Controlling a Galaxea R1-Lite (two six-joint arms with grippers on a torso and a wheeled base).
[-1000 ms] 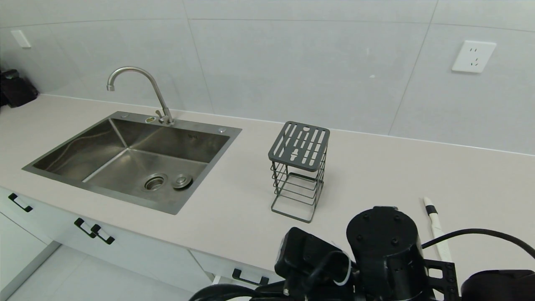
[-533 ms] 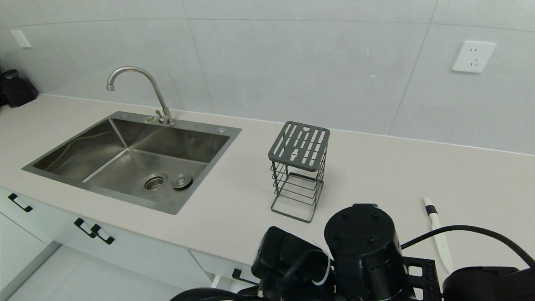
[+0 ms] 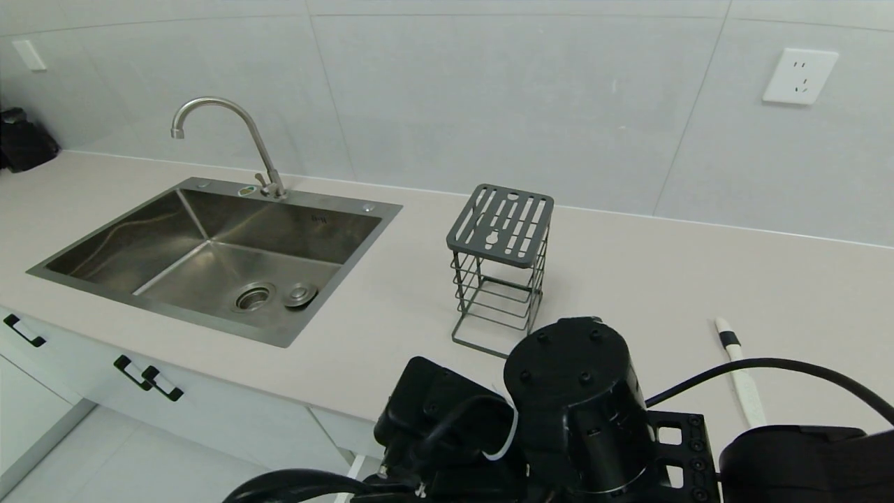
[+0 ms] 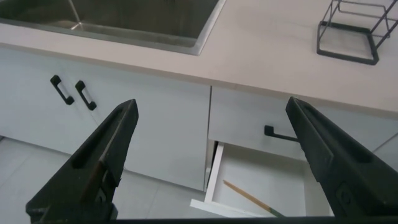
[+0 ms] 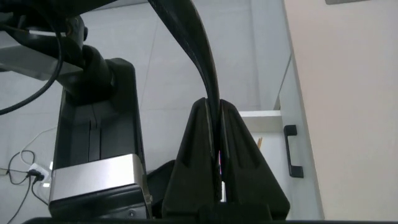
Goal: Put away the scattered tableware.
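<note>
A white utensil with a black band [image 3: 740,374] lies on the counter at the right. A dark wire cutlery rack [image 3: 499,269] stands mid-counter; its base [image 4: 354,31] shows in the left wrist view. My left gripper [image 4: 210,106] is open and holds nothing, out in front of the cabinet, above an open drawer [image 4: 261,180] with a thin wooden stick [image 4: 249,196] inside. My right gripper [image 5: 219,106] is shut on a thin black curved utensil [image 5: 193,43], off the counter's front edge beside that drawer [image 5: 264,124].
A steel sink [image 3: 209,258] with a curved faucet [image 3: 230,133] takes up the counter's left. Cabinet fronts with black handles [image 4: 71,90] run below the counter edge. A wall socket [image 3: 800,75] sits at the upper right. Bare counter lies between rack and white utensil.
The head camera has shifted a little. My right arm at the bottom of the head view has moved leftward. The rack and white utensil stay where they were on the counter.
</note>
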